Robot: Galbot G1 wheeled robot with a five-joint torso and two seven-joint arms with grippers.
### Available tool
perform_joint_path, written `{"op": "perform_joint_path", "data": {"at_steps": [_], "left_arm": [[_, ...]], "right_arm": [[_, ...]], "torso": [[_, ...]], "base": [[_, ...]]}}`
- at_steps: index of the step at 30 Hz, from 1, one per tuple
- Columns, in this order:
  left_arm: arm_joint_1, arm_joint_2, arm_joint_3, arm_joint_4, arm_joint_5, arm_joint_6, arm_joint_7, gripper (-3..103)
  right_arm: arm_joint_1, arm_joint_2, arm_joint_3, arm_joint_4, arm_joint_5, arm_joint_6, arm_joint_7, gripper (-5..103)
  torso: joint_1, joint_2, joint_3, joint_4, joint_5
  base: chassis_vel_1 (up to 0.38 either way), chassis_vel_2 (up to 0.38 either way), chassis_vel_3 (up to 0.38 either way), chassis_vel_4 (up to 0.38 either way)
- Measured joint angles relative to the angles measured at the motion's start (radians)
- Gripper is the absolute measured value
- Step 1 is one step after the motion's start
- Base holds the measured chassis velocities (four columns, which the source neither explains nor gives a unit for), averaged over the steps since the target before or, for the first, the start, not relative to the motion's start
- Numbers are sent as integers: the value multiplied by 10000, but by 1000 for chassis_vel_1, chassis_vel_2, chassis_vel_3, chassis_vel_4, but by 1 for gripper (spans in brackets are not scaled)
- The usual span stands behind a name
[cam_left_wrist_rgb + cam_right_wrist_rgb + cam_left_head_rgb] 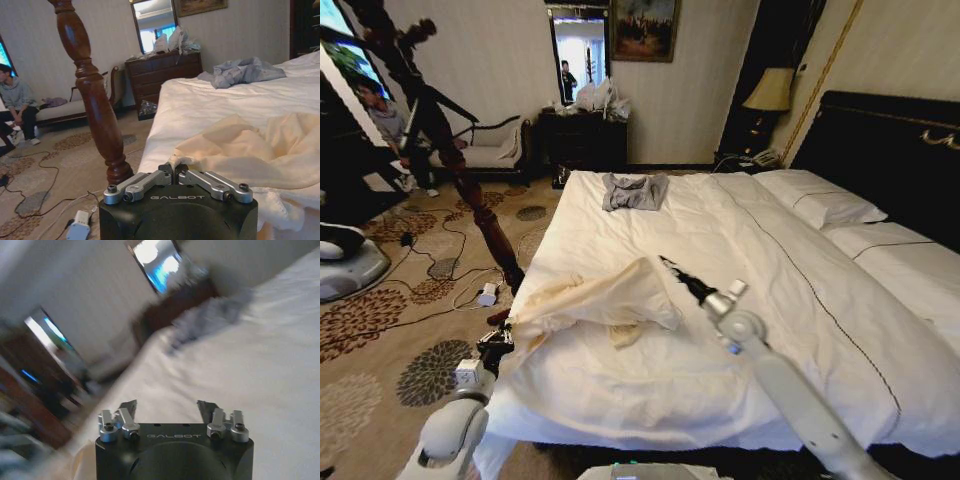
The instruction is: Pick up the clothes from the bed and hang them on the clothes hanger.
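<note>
Even indoor light, bright mirror (579, 50) glare; right wrist view heavily motion-blurred.

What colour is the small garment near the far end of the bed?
Grey garment; it shows best in the left wrist view.

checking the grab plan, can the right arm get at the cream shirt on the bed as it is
Probably yes. The right tool is open above the sheet right beside the cream shirt, with nothing between them. The left tool is shut on the shirt's edge at the bed side.
</note>
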Motion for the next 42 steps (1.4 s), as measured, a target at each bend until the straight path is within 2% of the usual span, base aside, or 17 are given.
{"op": "perform_joint_path", "data": {"at_steps": [1, 2, 4, 8, 10, 11, 15, 16, 18, 21, 28, 31, 33, 36, 37, 41, 42], "left_arm": [[-22, -25, 46, 4, 16, 0, -8, 1], [-22, -25, 46, 4, 16, 0, -8, 1], [-52, -118, 159, 5, 81, 6, -31, 1], [-28, -227, 212, -50, 106, 13, -45, 1], [-9, -261, 164, -50, 103, 15, -57, 1], [-9, -261, 164, -50, 103, 15, -57, 1], [7, -323, 63, -41, 0, 18, -147, 1], [7, -323, 63, -41, 0, 18, -147, 1], [61, -360, 49, -85, -1, 27, -166, 1], [157, -430, 13, -151, 37, 29, -171, 1], [290, -516, -60, -269, 69, 30, -172, 1], [298, -569, -105, -274, 86, 30, -174, 1], [299, -602, -106, -274, 100, 30, -174, 1], [277, -702, -64, -258, 128, 30, -182, 1], [277, -702, -64, -258, 128, 30, -182, 1], [207, -729, -35, -252, 119, 34, -203, 1], [207, -729, -35, -252, 119, 34, -203, 1]], "right_arm": [[-251, -118, 47, 81, -338, -107, 61, 71], [-251, -118, 47, 81, -338, -107, 61, 71], [-842, -322, 125, 278, -1179, -361, 31, 82], [-1491, -402, 251, 594, -1485, -450, -117, 97], [-2127, -574, 398, 781, -1943, -256, -761, 99], [-2127, -574, 398, 781, -1943, -256, -761, 99], [-3149, -890, 474, 976, -4447, 999, -2588, 100], [-3149, -890, 474, 976, -4447, 999, -2588, 100], [-3379, -925, 354, 1063, -5655, 1492, -3065, 100], [-3323, -925, -73, 910, -6721, 2134, -3598, 100], [-2790, -937, -620, 368, -7631, 2340, -3739, 101], [-2379, -1093, -914, 127, -7722, 2227, -3739, 90], [-2276, -1119, -985, 47, -7795, 2208, -3746, 90], [-2115, -1153, -1102, -127, -8006, 2180, -3894, 74], [-2115, -1153, -1102, -127, -8006, 2180, -3894, 74], [-2194, -1232, -1016, -230, -8256, 2278, -4235, 57], [-2194, -1232, -1016, -230, -8256, 2278, -4235, 57]], "torso": [[0, 0, 0, 1, -1], [0, 0, 0, 1, -1], [0, 0, 0, 5, 1], [0, 0, 0, 9, 1], [0, 0, 0, 8, -2], [0, 0, 0, 8, -2], [-1, 1, -1, 3, -2], [-1, 1, -1, 3, -2], [-1, 1, 0, 3, -2], [-1, 1, -1, 6, -2], [-1, 0, 1, 6, 0], [-1, 0, 1, 7, -2], [0, 1, 1, 7, -2], [0, 0, 1, 7, -1], [0, 0, 1, 7, -1], [0, 0, 1, 5, -2], [0, 0, 1, 5, -2]], "base": [[0, 0, 0, 0], [0, 0, 0, 0], [0, 0, 0, 0], [0, 0, 0, 0], [0, 0, 0, 0], [0, 0, 0, 0], [0, 0, 0, 0], [0, 0, 0, 0], [0, 0, 0, 0], [0, 0, 0, 0], [0, 0, 0, 0], [0, 0, 0, 0], [0, 0, 0, 0], [0, 0, 0, 0], [0, 0, 0, 0], [0, 0, 0, 0], [0, 0, 0, 0]]}}
